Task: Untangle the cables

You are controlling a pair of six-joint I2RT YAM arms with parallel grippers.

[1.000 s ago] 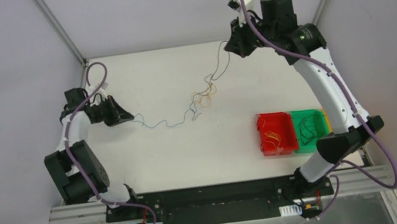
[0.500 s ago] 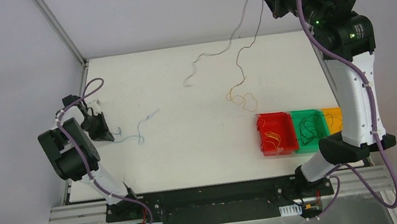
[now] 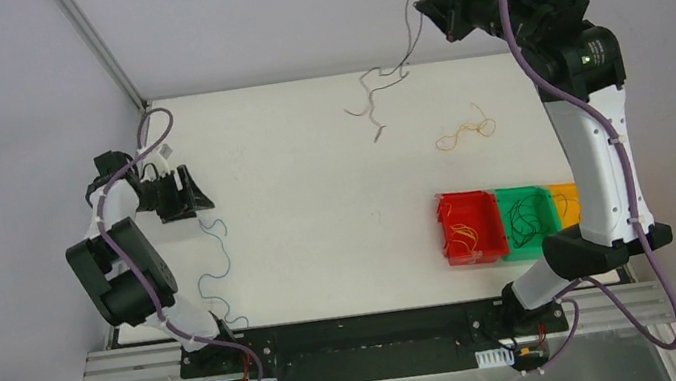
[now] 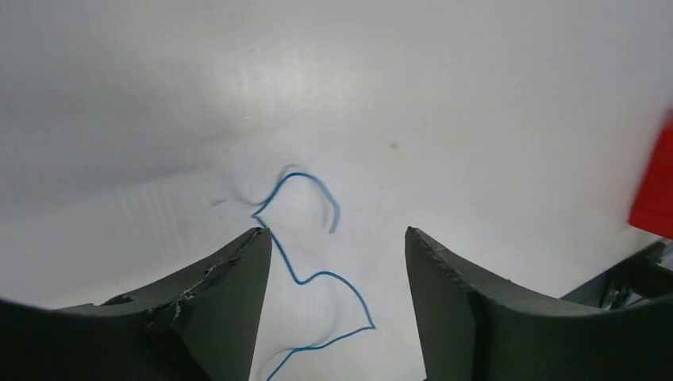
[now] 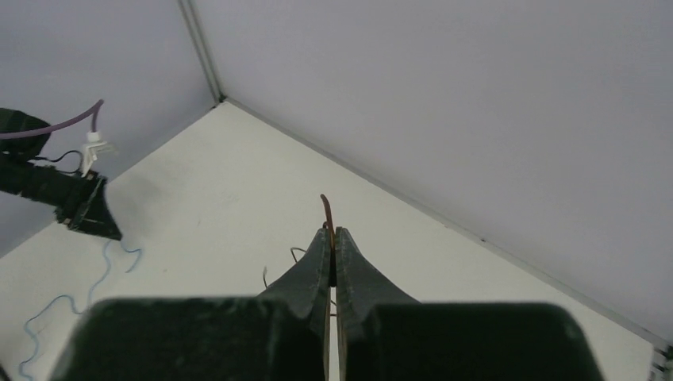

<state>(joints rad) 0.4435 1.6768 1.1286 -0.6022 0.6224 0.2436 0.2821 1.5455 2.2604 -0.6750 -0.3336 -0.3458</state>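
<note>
Left pincer gapes open and empty over the blue wire; right pincer is pinched tight on a dark wire, held high.
We judge the job mostly done. Nearest, the blue wire lies alone on the tabletop. Farther right, the red bin and green bin hold wires, and beyond them the orange wire lies apart. The dangling strands remain; we cannot tell whether two are still twisted.
</note>
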